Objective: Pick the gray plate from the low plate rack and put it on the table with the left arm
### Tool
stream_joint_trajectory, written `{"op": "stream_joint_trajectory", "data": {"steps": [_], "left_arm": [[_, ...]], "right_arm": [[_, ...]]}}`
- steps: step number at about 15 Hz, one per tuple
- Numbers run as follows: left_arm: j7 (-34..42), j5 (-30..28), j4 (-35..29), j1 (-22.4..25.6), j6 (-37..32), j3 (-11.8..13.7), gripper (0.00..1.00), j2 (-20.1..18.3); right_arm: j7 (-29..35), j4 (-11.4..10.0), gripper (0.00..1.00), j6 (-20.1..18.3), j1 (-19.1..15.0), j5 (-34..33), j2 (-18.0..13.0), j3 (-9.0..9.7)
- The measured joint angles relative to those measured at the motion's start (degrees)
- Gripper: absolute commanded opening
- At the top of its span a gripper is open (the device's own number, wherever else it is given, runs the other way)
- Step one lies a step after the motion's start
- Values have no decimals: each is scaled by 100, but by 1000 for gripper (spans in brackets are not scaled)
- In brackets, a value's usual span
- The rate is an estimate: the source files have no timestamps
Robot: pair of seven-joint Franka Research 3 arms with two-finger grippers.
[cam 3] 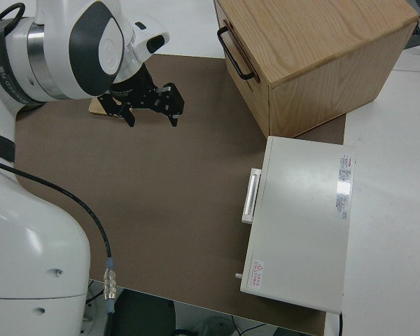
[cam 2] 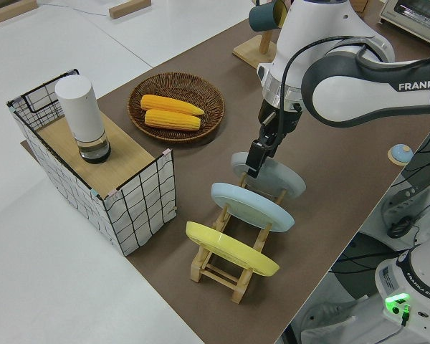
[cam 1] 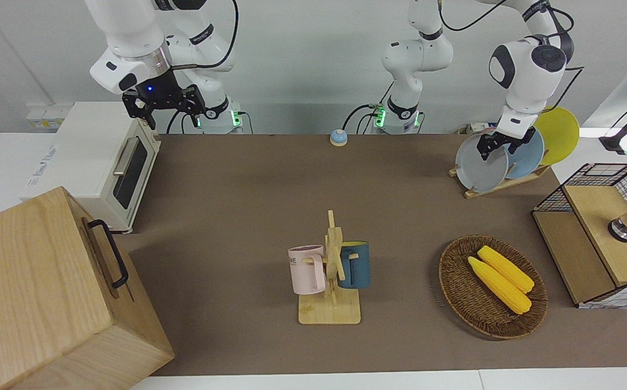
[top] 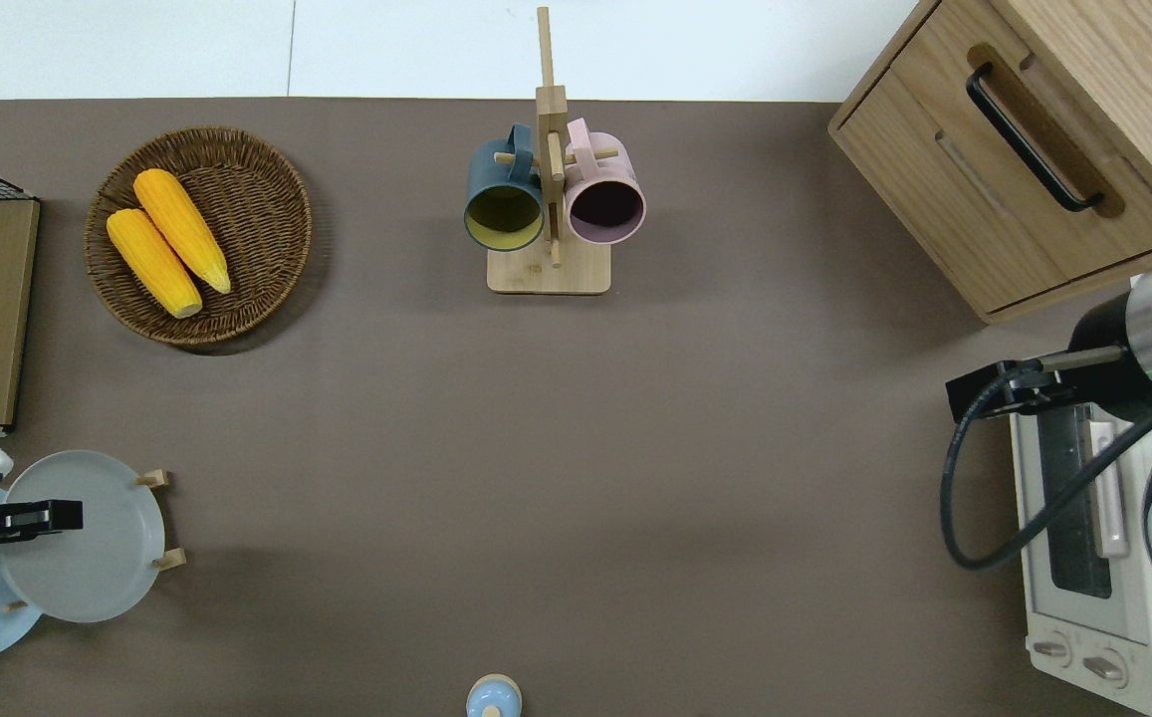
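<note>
The gray plate [cam 1: 478, 165] stands slanted in the slot of the low plate rack [cam 1: 500, 186] farthest from the robots, at the left arm's end of the table [cam 1: 237, 189]. It also shows in the overhead view [top: 98, 558] and the left side view [cam 2: 279, 179]. My left gripper [cam 1: 500, 147] is at the plate's upper rim, seen from above [top: 48, 517] and from the side [cam 2: 254, 166]. The plate rests in the rack. My right gripper [cam 3: 152, 112] is open, empty and parked.
A light-blue plate [cam 1: 527, 154] and a yellow plate [cam 1: 562, 130] stand in the same rack. A wicker basket [cam 1: 457, 287] holds two corn cobs. A mug tree [cam 1: 332, 271], wire-sided box [cam 1: 595, 233], toaster oven [cam 1: 102, 157], wooden cabinet [cam 1: 37, 292] and bell [cam 1: 338, 137] are on the table.
</note>
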Motion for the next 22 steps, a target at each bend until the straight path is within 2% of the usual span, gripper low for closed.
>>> {"op": "stream_joint_trajectory", "data": {"steps": [1,3,5,12,18,22], "left_arm": [[2,0,-14,0,14,0,189,0],[4,1,-29,0,33,0,57,0],[6,1,-30,0,38,0,0,0],[8,3,-10,-1,24,0,0,-15],[15,4,784,-19,-1138,-88,0,-144],[24,-87,1140,-97,-1572,-151,0,-166]], "right_arm": [[0,0,983,0,0,0,0,0],[0,0,983,0,0,0,0,0],[0,0,983,0,0,0,0,0],[0,0,983,0,0,0,0,0],[0,0,983,0,0,0,0,0],[0,0,983,0,0,0,0,0]]}}
